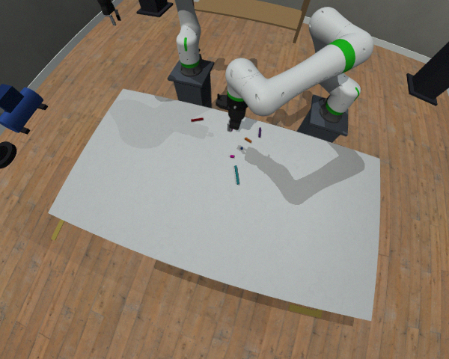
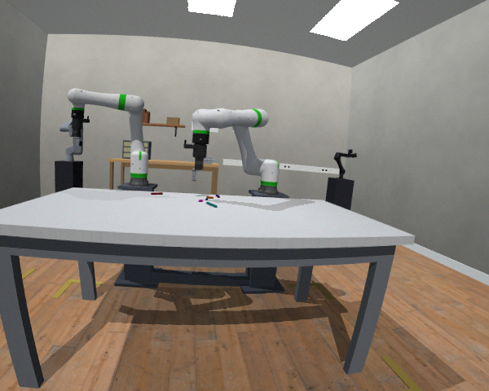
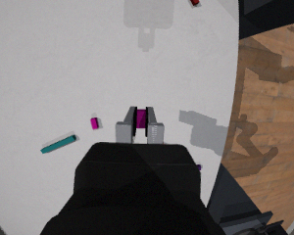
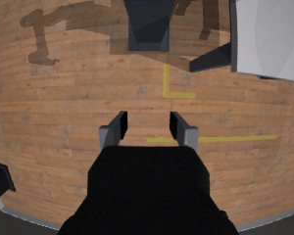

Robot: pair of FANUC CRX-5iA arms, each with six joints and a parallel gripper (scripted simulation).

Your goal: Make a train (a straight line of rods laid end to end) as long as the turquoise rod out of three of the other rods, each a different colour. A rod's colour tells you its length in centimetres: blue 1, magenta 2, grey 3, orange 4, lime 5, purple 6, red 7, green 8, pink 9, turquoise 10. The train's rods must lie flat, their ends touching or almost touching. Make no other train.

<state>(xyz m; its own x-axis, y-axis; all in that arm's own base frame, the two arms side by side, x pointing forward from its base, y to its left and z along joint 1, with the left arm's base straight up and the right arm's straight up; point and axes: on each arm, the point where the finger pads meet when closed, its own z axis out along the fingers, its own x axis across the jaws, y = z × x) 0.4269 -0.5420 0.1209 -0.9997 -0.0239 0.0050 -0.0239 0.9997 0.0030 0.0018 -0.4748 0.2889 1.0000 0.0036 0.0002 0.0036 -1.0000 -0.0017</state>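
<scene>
My left gripper (image 1: 230,129) (image 3: 141,116) is shut on a magenta rod (image 3: 141,117) and holds it above the table's back part. My right gripper (image 4: 148,119) is open and empty, off the table over the floor. The turquoise rod (image 1: 236,175) (image 2: 211,204) (image 3: 59,144) lies flat. Another magenta rod (image 1: 232,156) (image 2: 200,200) (image 3: 94,122) lies just behind it. The small blue rod (image 1: 241,148) lies at the arm's shadow. The orange rod (image 1: 248,140) and purple rod (image 1: 260,132) lie apart behind it. The red rod (image 1: 197,120) (image 2: 156,193) lies alone, left in the top view.
The white table (image 1: 159,216) (image 2: 110,218) has its back edge close behind the purple and red rods. The left arm reaches over that edge from its pedestal (image 1: 321,120). The right arm's pedestal (image 1: 194,87) stands behind the table too.
</scene>
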